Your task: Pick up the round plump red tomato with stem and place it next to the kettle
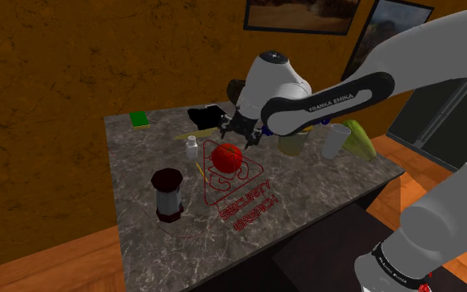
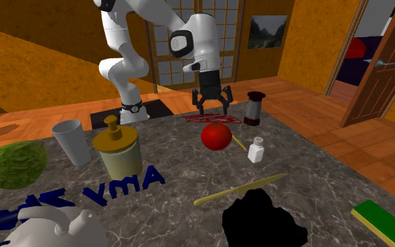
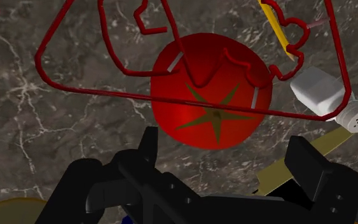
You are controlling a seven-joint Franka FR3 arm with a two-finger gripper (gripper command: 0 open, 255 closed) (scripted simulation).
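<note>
The round red tomato with its green star stem lies on the dark marble table, inside the loops of a red wire sign. My black gripper hangs open just above it, a little toward the arm's side. In the wrist view the tomato sits just past the gripper, whose fingers stand apart and touch nothing. A white kettle stands at the near left corner of the second exterior view.
A white salt shaker lies close to the tomato. A dark red-capped jar, a yellow jar, a white cup, a green cabbage, a yellow knife, a black lump and a green sponge share the table.
</note>
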